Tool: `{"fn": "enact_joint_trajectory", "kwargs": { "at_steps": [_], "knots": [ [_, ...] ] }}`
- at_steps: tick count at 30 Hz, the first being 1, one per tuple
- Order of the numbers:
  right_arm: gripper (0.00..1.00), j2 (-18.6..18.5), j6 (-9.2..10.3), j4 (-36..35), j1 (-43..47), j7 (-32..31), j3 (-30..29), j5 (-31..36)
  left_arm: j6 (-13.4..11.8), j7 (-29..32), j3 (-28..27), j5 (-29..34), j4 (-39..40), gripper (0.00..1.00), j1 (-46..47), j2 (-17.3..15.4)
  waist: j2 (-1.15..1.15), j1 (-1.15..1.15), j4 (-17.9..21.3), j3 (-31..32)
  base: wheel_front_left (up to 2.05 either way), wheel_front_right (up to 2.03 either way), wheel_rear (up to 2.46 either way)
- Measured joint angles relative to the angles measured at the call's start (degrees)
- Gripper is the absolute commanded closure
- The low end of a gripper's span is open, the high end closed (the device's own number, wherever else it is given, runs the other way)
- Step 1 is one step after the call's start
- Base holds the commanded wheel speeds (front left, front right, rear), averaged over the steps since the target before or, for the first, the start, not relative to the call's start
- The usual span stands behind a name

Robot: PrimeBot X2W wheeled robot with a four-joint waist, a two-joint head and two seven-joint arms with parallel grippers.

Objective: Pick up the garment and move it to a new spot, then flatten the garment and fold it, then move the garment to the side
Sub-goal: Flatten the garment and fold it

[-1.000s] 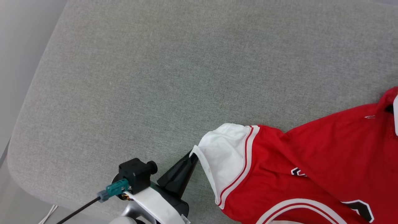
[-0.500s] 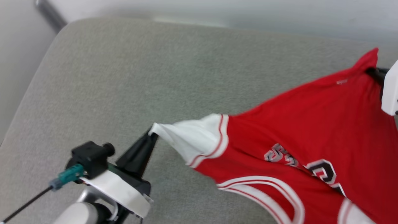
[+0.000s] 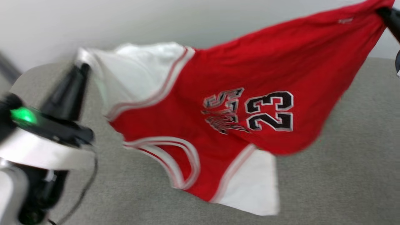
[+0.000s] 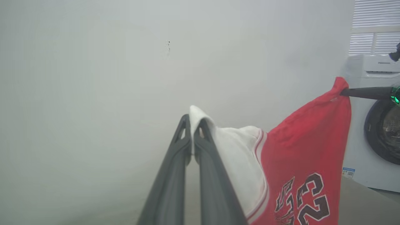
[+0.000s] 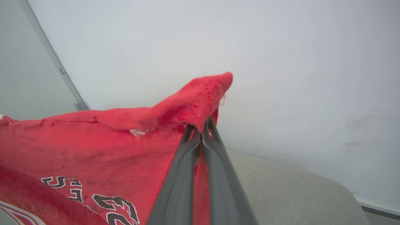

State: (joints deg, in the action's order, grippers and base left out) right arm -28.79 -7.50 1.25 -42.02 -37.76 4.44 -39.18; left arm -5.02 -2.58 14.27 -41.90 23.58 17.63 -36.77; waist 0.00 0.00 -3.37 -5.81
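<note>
the shirt (image 3: 218,103) hangs in the air, spread like a banner between our two arms, above the grey padded surface (image 3: 359,140). its red front faces the head camera, with the black and white number (image 3: 268,111) readable and red-and-white trim curving below it. one white sleeve (image 3: 134,68) is pulled up and out to our left. the lower white sleeve (image 3: 253,184) dangles as the lowest part, and we cannot tell whether it brushes the surface.

our left end effector (image 4: 192,120) has its two dark fingers pressed together on the outer edge of the raised white sleeve, the cloth pinched between them. our right end effector (image 5: 200,125) is likewise closed, pinching a red corner of the shirt that pokes up past the fingertips. the head view is blurred, so finer detail of the folds is lost.

behind the shirt is a plain pale wall (image 4: 93,93), and a washing machine (image 4: 375,125) stands off to one side in the left wrist view.

we judge the pick-up done and the carry to a new spot under way. left to do: lay the shirt down, flatten it, fold it, then move it to the side.
</note>
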Motion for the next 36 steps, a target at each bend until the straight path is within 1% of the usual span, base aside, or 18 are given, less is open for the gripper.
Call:
{"fn": "enact_joint_trajectory", "kwargs": {
  "at_steps": [3,6,15,23,27,30,33,36],
  "knots": [
    [1.0,1.2,0.0,-2.0,0.0,1.2,-1.3,-0.2,-1.6,-0.3,-2.9,0.4,1.4,1.0,3.1,-0.8,0.0,0.0,1.9,0.7,0.0,0.0,0.0],
    [1.0,2.3,0.0,-4.4,0.0,2.0,-2.3,-0.4,-2.1,0.4,-4.6,0.3,3.0,1.0,6.3,-1.5,0.0,0.0,3.5,1.1,0.0,0.0,0.0],
    [1.0,5.5,0.0,-10.6,0.0,2.0,-4.0,0.1,-2.6,3.8,-7.7,0.2,4.8,1.0,17.7,-4.3,0.0,0.0,7.4,0.3,0.0,0.0,0.0],
    [1.0,7.0,0.0,-14.9,-1.8,0.4,-6.6,2.2,-2.4,6.5,-7.8,0.8,3.7,1.0,29.1,-5.9,0.0,0.0,9.3,-4.1,0.0,0.0,0.0],
    [1.0,7.1,0.0,-15.4,-4.4,1.5,-8.2,3.1,-1.4,8.0,-6.3,2.3,-0.9,1.0,37.2,-6.3,0.0,0.0,9.8,-7.9,0.0,0.0,0.0],
    [1.0,7.4,0.0,-14.2,-8.4,3.5,-8.8,4.6,0.7,8.6,-4.3,3.9,-5.5,1.0,45.2,-6.5,0.0,0.01,10.1,-11.4,0.0,0.0,0.0],
    [1.0,7.1,-0.01,-11.4,-13.3,6.1,-8.2,6.8,3.1,9.1,-1.9,5.3,-11.4,1.0,53.8,-5.9,0.0,0.01,10.2,-15.4,0.0,0.0,0.0],
    [1.0,6.2,-0.03,-7.0,-18.7,9.8,-6.1,9.3,5.0,8.6,0.0,7.0,-18.6,1.0,62.1,-4.2,0.0,0.01,10.3,-19.4,0.0,0.0,0.0]
  ]
}}
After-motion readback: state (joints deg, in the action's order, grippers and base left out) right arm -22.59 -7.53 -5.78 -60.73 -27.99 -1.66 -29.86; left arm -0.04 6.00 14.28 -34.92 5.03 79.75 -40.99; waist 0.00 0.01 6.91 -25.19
